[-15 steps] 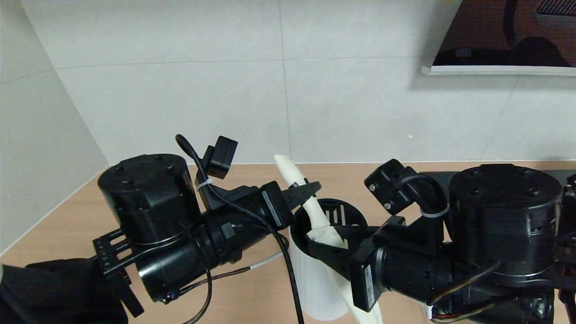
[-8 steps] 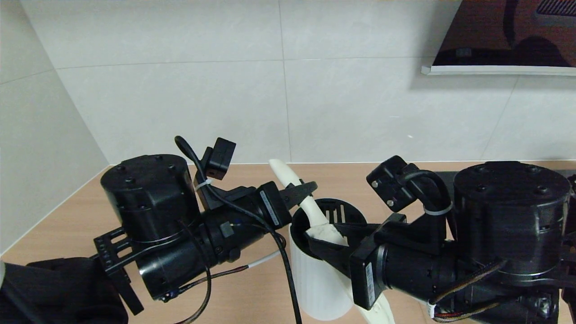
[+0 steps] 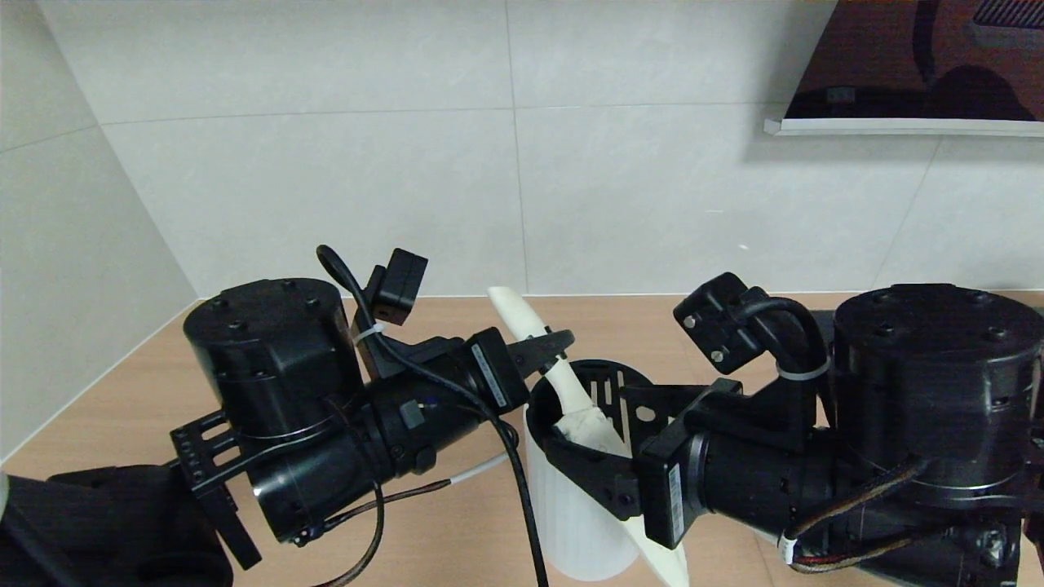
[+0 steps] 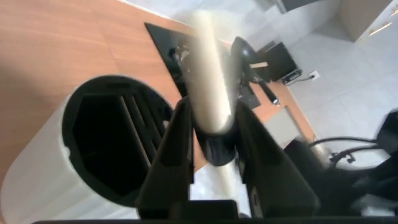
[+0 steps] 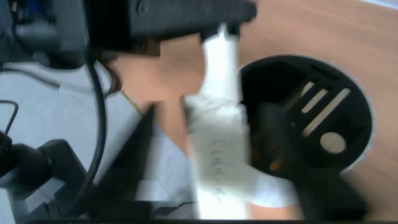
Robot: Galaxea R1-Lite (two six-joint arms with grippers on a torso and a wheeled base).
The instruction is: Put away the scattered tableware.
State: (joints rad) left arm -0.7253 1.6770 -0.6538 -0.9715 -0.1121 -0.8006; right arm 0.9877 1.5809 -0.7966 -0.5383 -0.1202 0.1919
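Note:
A long cream-white utensil point(image 3: 571, 391) slants over the mouth of a white utensil holder point(image 3: 571, 522) with a black slotted insert. My left gripper point(image 3: 548, 352) is shut on the utensil's thin handle; in the left wrist view its fingers point(image 4: 180, 143) press both sides of the handle point(image 4: 208, 87), just above the holder point(image 4: 37, 168). My right gripper point(image 3: 591, 424) is open, with its fingers spread on either side of the utensil's broad part. The right wrist view shows that broad part point(image 5: 214, 155) between the parted fingers, beside the holder's rim point(image 5: 360, 106).
The holder stands on a wooden counter point(image 3: 147, 391) against a tiled wall. A black cooktop point(image 3: 807, 322) lies on the counter to the right, under a dark range hood point(image 3: 913, 81). Both arms crowd the space around the holder.
My right gripper's jaws have spread off the utensil and that arm has shifted slightly right. My left gripper has stayed in place with the utensil.

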